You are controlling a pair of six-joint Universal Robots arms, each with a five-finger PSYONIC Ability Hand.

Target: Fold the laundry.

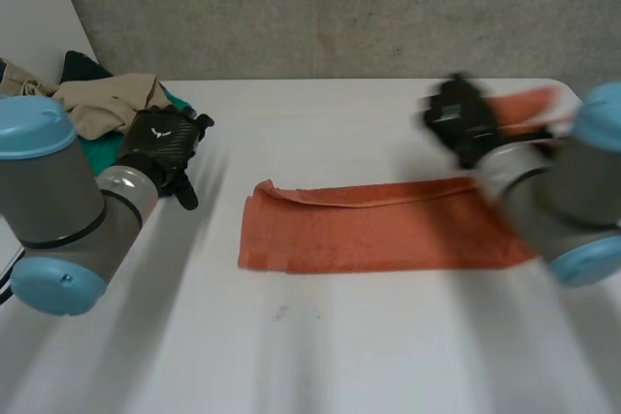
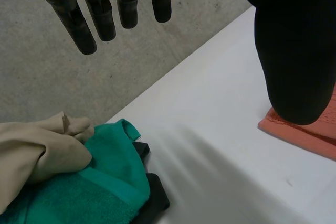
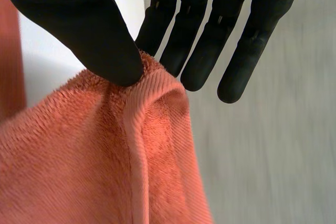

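One orange towel [image 1: 369, 225] lay across the middle of the white tabletop [image 1: 320, 356]. Its long axis ran from left to right of the frame, and it looked doubled along its length, with a loose edge curling up at its upper left corner.

The right hand [image 1: 461, 118], at the upper right of the frame, had that towel's right end. In the right wrist view its thumb [image 3: 79, 24] pinched the towel's hemmed edge against the fingers, and the cloth hung down from the pinch. From this hand the rest of the towel stretched away towards the left of the frame, so the free left end was the far one. A fold across the length would probably mean carrying the held end along that axis.

The left hand [image 1: 165, 147] sat at the middle left of the frame, well apart from the towel's near end. Its fingers [image 2: 105, 19] were straight and spread, and it held nothing. It was the closer hand to the waiting pile at the upper left. Three pieces could be told there: one beige cloth [image 1: 102, 104], one green towel [image 2: 100, 182] under it, and one dark cloth [image 2: 155, 198] behind the beige one.
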